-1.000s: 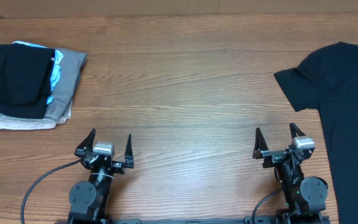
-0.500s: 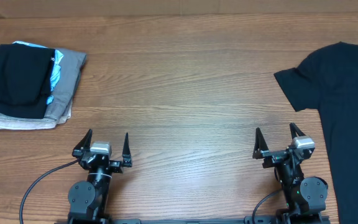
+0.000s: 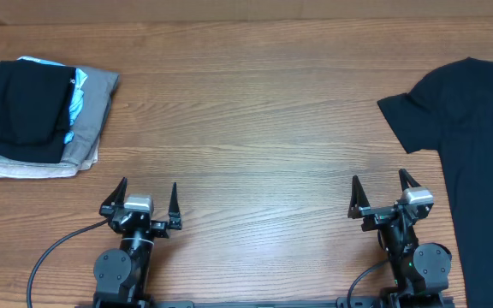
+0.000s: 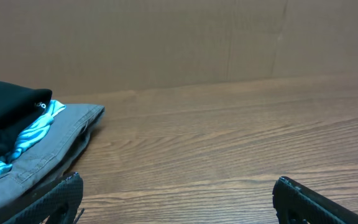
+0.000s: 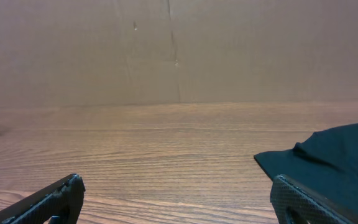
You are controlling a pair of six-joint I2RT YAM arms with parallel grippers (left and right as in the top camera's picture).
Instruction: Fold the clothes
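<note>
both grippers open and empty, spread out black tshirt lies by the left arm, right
No: the overhead view shows the spread-out black T-shirt beside the right gripper, not the left gripper. Both are open and empty.

Your two arms are basically twins: chunky round black joint housings (image 3: 114,269), each wrist topped with a small silver-grey block (image 3: 139,204). The left black two-finger gripper (image 3: 149,182) and the right black two-finger gripper (image 3: 378,176) have thin, pointed fingers (image 4: 316,202), matte and a bit grainy up close. A thin black cable (image 3: 50,252) loops off the left base, and a second black cable (image 3: 355,281) off the right.
</note>
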